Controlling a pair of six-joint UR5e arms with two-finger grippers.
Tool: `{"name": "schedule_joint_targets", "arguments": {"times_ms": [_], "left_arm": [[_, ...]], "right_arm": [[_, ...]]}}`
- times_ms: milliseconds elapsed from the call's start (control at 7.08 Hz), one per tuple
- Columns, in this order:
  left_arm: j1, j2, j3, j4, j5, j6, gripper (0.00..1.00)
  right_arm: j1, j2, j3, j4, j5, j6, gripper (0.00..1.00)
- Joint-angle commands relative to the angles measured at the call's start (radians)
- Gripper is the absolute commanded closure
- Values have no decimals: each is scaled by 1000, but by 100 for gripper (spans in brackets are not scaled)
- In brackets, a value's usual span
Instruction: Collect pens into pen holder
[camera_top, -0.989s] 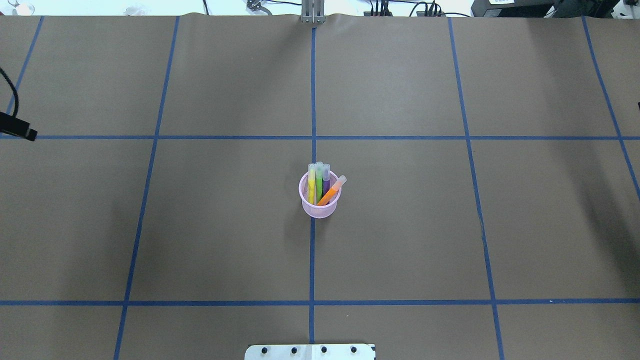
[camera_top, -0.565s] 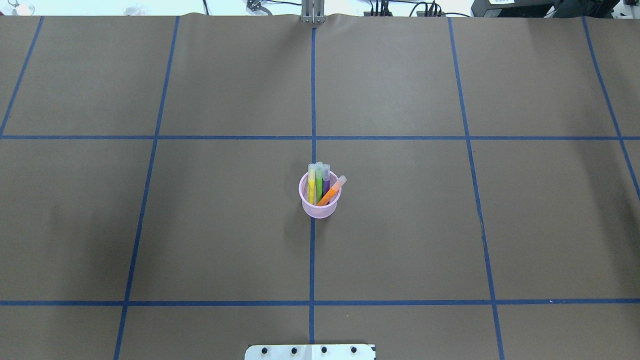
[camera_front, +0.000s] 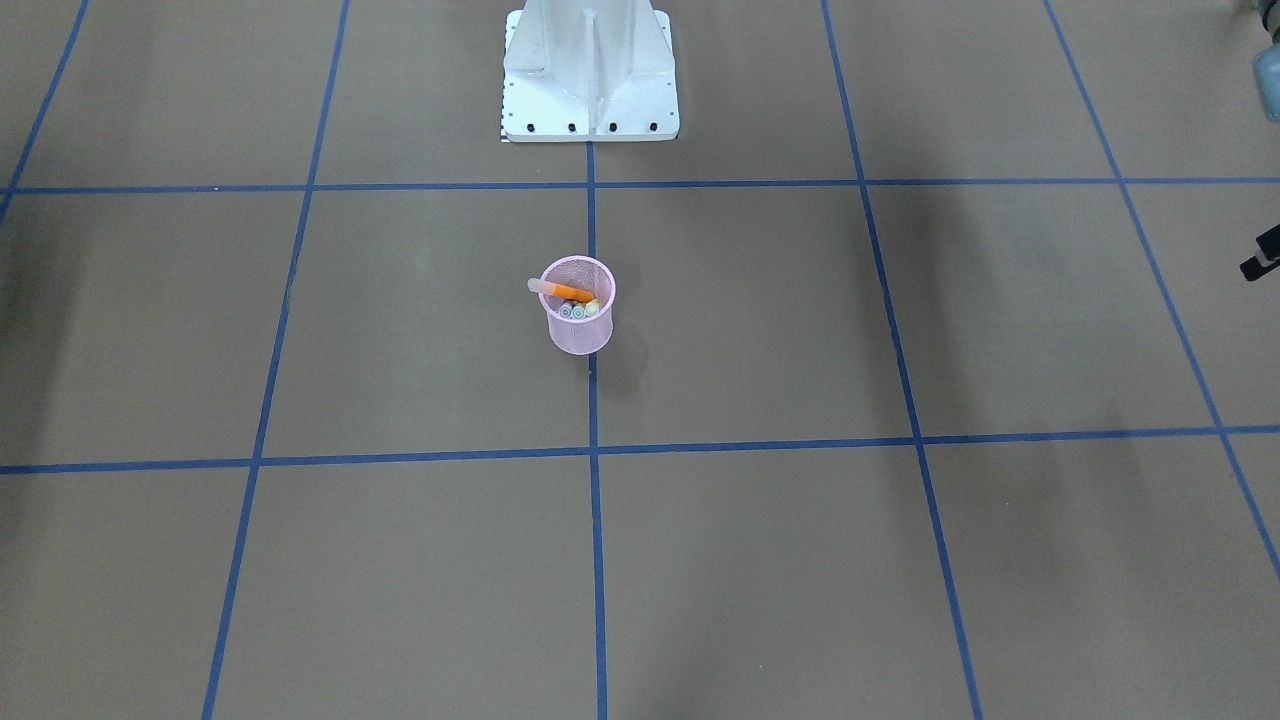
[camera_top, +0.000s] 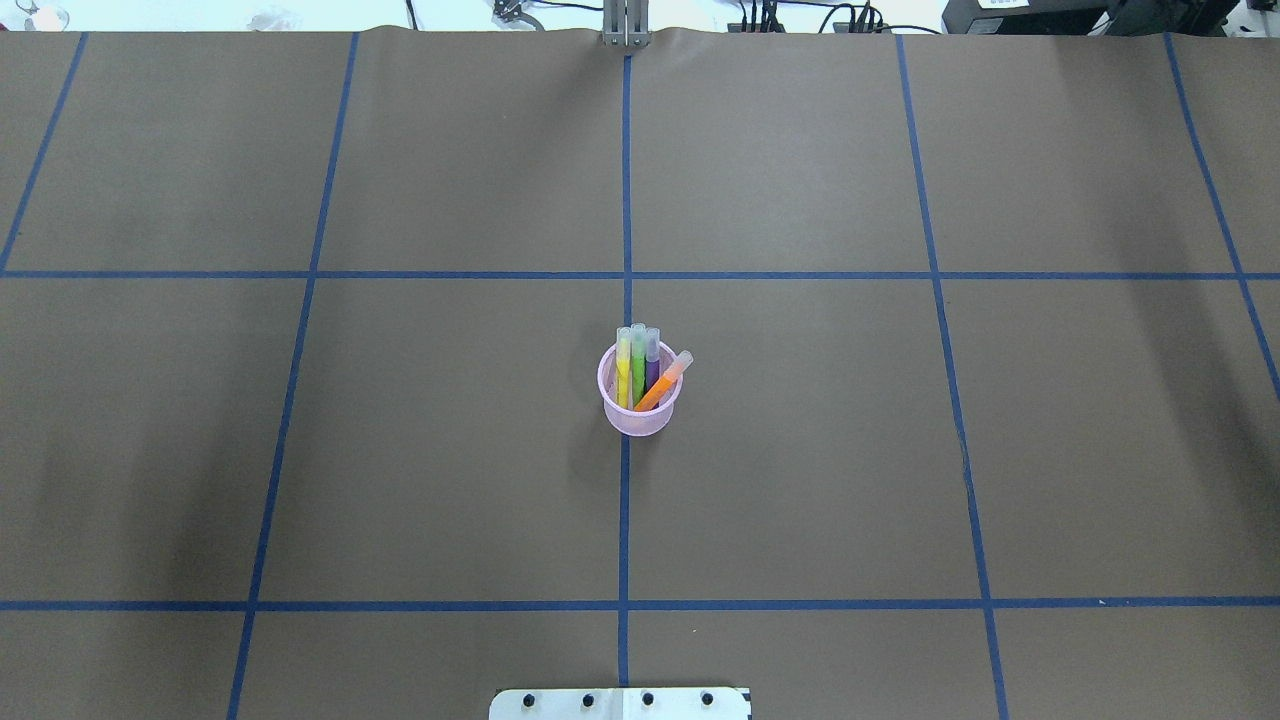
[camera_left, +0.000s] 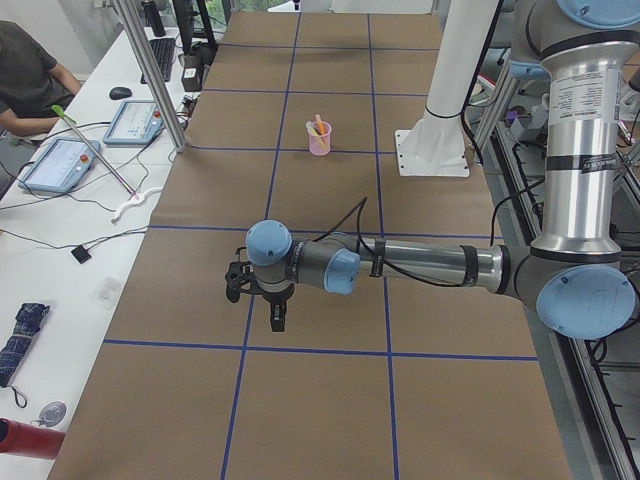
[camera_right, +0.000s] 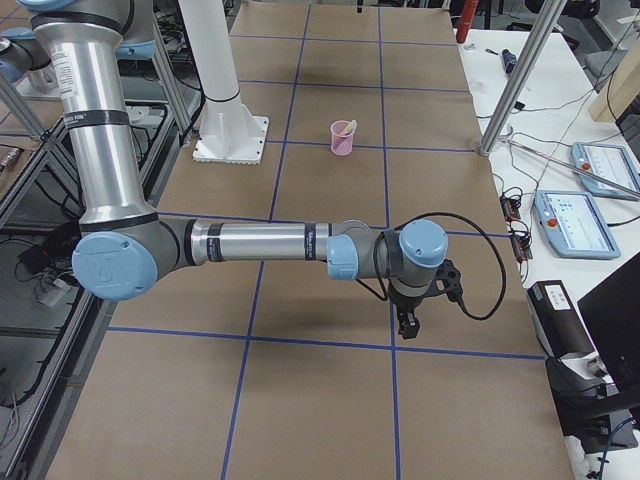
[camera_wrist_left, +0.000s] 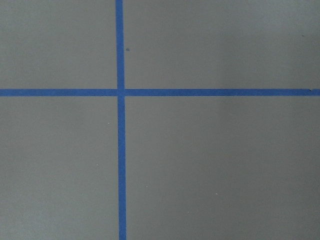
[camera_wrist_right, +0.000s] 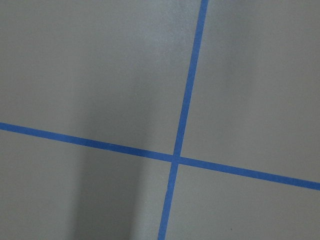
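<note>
Pens (camera_top: 638, 375) inside pink pen holder (camera_top: 640, 422)

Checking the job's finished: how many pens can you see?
4, all in the pen holder: yellow pen, green pen and purple pen standing, orange pen leaning on the rim. Others may hide inside.

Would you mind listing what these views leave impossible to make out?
- Left hand: open, but exactly how wide is unclear. It is small in the left side view and clipped by the front view's edge.
- Right hand: also open, exact width unclear, seen only small in the right side view.
- Lower ends of the pens: hidden inside the pen holder, overhead view.
</note>
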Motion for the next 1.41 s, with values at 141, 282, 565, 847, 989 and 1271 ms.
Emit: {"name": "schedule_joint_targets", "arguments": {"times_ms": [141,282,565,847,989,1271], "left_arm": [[-35,-41,49,-6,-5,11,1],[-27,-68,43,-1,54,10,1],[-18,-86,52,2,105,10,1],[-9,-89,52,2,93,6,1],[-9,-87,52,0,40,6,1],[-9,-76,54,-10,-4,2,1]], "right_arm": [[1,-28,30,-5,6,10,0],[1,-32,31,-4,4,10,0],[0,-67,43,5,4,10,0],[1,-83,74,4,-8,10,0],[1,-81,67,4,-11,4,0],[0,-83,70,4,-11,10,0]]}}
